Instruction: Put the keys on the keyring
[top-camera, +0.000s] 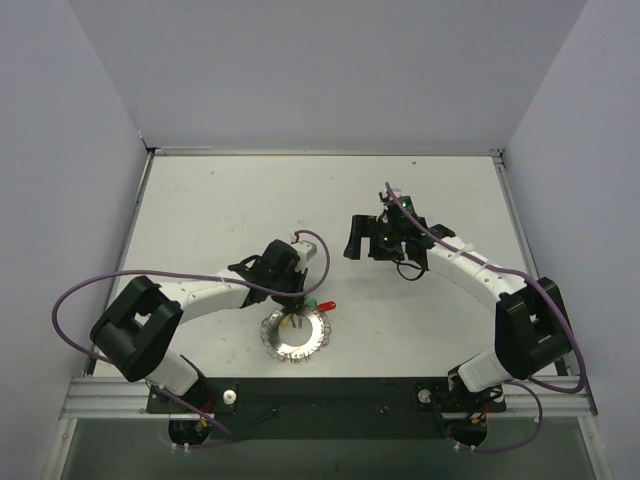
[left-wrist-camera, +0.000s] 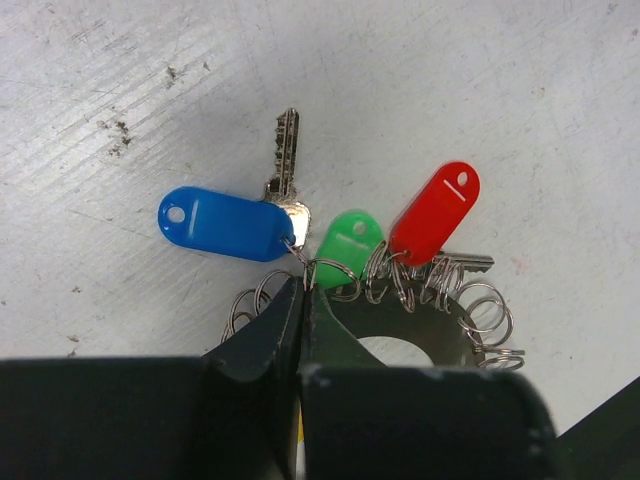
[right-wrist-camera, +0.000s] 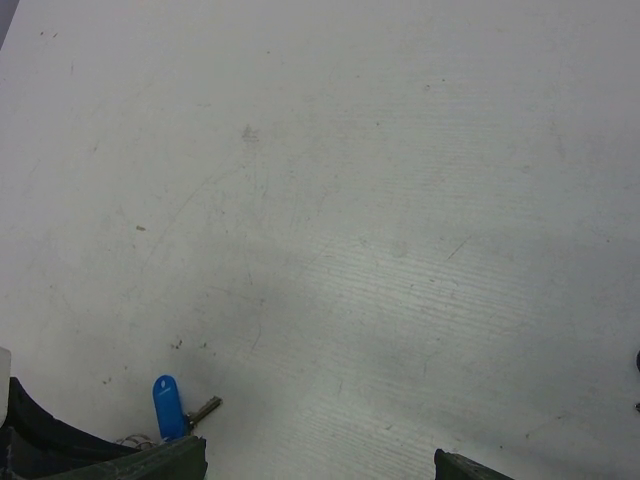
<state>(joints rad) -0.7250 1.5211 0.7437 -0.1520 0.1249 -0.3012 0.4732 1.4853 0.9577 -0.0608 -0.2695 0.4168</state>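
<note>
Left end effector (left-wrist-camera: 302, 300) closed over keyring (left-wrist-camera: 445, 330), keys (left-wrist-camera: 225, 223) at rim

Scuffed white table (top-camera: 220, 200), plain pale walls (top-camera: 330, 70)

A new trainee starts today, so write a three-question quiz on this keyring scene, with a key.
1. True or false: the right gripper is closed on the red plastic key tag.
2. In the left wrist view, which tag lies between the other two? A the blue tag, B the green tag, C the red tag.
3. Fill in: the large silvery toothed metal keyring lies on the white ____.
Key: 1 false, it hangs open, apart from the keys; 2 B; 3 table.
</note>
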